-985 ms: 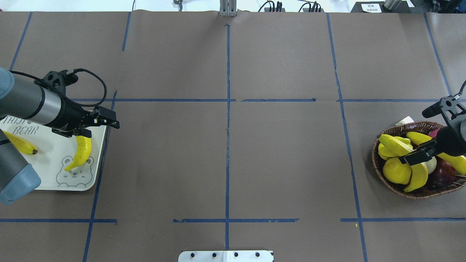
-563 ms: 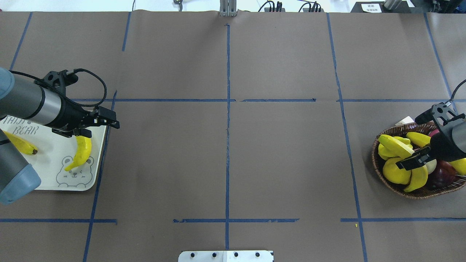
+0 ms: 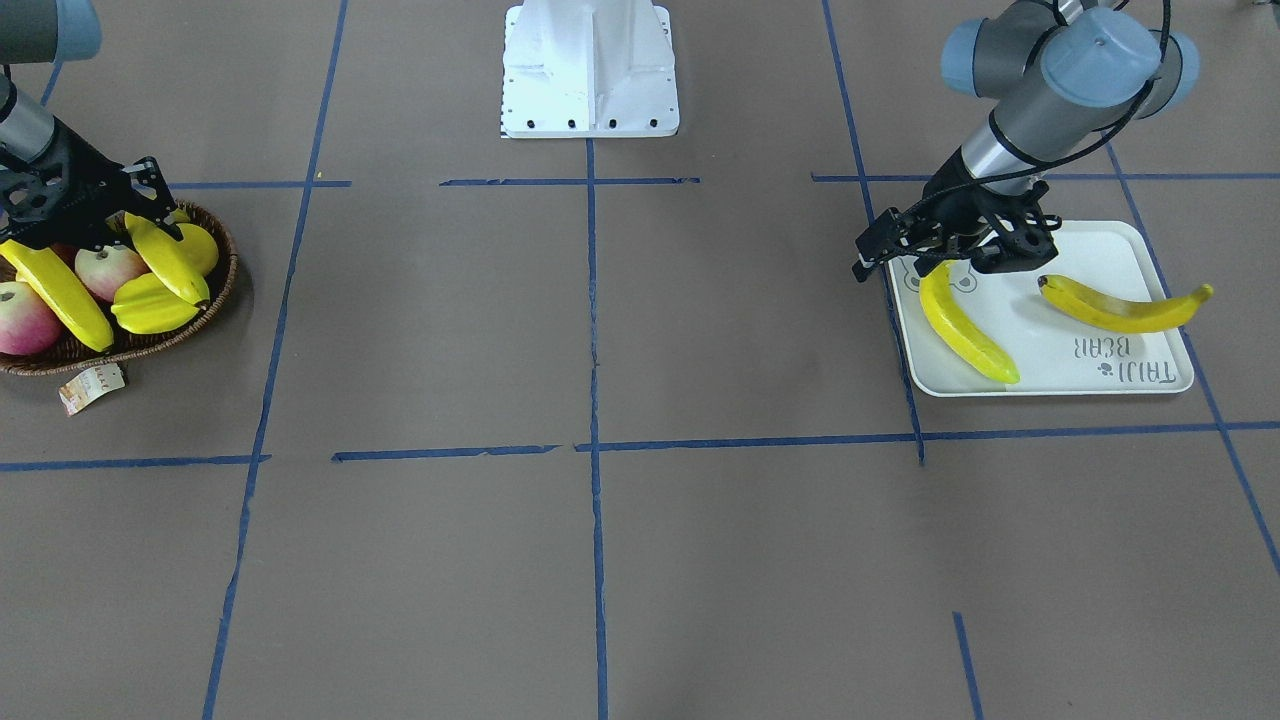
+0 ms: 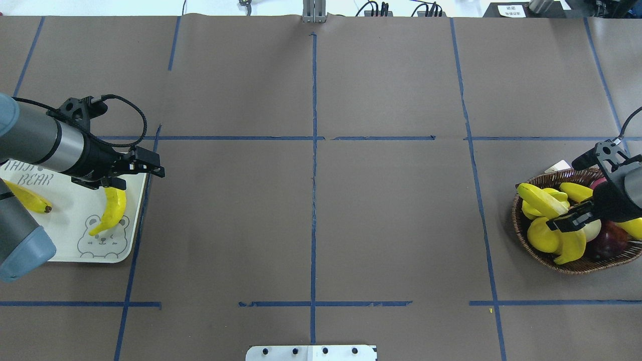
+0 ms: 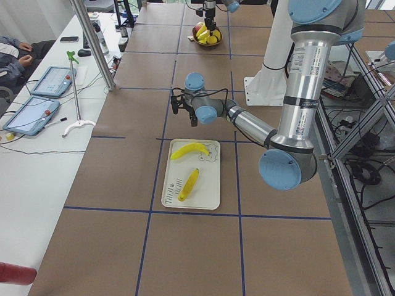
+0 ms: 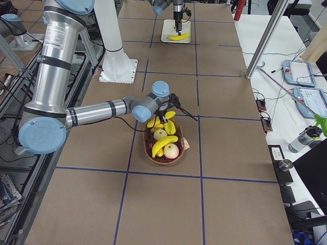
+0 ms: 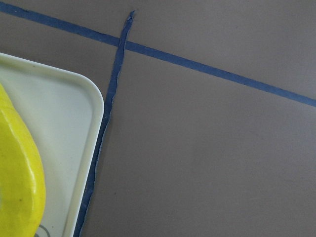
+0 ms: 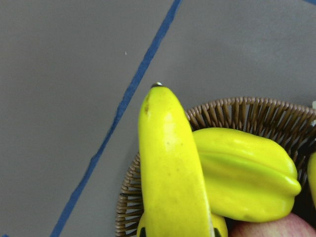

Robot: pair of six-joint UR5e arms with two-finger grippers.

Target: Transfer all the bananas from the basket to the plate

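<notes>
plate [image 4: 70, 245]: two bananas [image 4: 113, 209] delivered, lying apart.
basket [image 4: 577, 267]: two bananas seemingly left, among other fruit [image 4: 609, 238].
right gripper [image 4: 572, 219]: pinching held banana [image 4: 537, 197], low over basket.
left gripper [image 4: 131, 175]: spread, empty, at plate edge.
progress: roughly half; lift and carry yet to come.

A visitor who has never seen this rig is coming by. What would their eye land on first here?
Bright yellow against the brown table: a lighter banana and a deeper yellow banana lie on the cream plate at the robot's left, the open left gripper just above the plate's edge. At its right, the right gripper grips a third banana in the wicker basket, heaped with other fruit.
</notes>
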